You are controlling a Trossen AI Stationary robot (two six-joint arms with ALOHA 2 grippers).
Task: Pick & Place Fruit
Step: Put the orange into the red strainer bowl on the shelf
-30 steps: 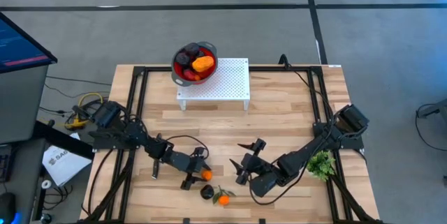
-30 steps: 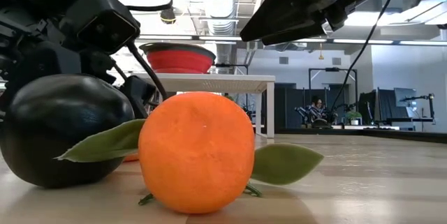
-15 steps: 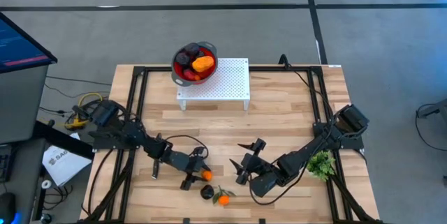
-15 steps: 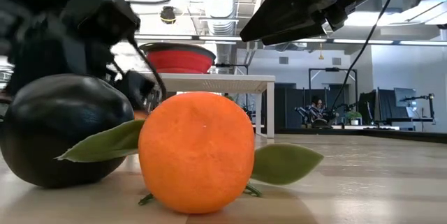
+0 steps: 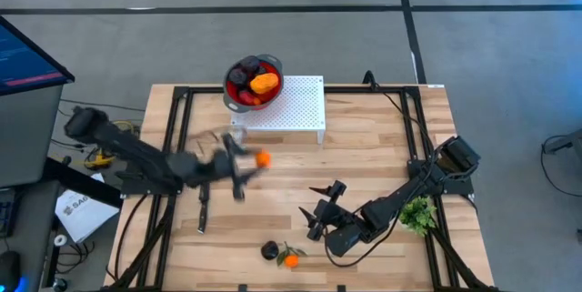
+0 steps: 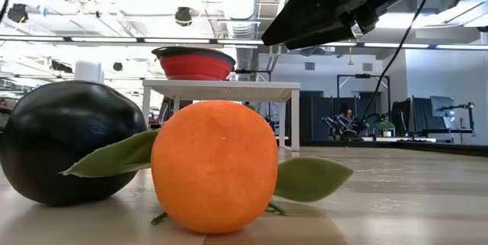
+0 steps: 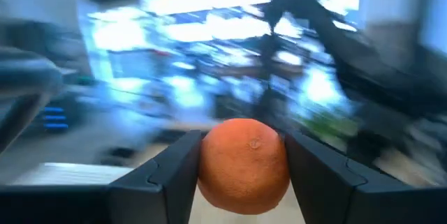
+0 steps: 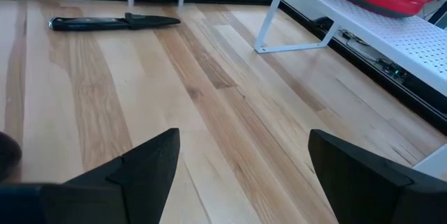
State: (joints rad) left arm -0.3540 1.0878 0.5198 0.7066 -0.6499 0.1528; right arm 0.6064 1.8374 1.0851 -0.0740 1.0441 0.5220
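L claw: your left gripper (image 7: 244, 182) is clamped on the small orange ball (image 7: 244, 165), one finger each side; up off the table (image 5: 364, 160), just short of the white perforated stand (image 5: 289, 103).
Held fruit: round, no long axis to call; orange, dimpled skin, tiny stem dot facing wrist cam.
R claw: right gripper (image 8: 237, 175) fingers spread wide, nothing betw them; low over the wood, waiting nr front-centre.
Other fruit: second orange ball w/ green leaves (image 6: 213, 165) + dark purple-black round fruit (image 6: 65, 140) sit side by side, touching, on table front, just beside R claw.
Bowl: red bowl w/ grey rim (image 5: 227, 92) on stand, beyond L claw; holds dark, red + one oblong orange-yellow piece (image 5: 265, 83), long axis roughly across the bowl.
Extras: black knife-like tool (image 8: 112, 22) lies flat on wood; green sprig (image 5: 418, 214) by R arm.
Writing: none u can read.
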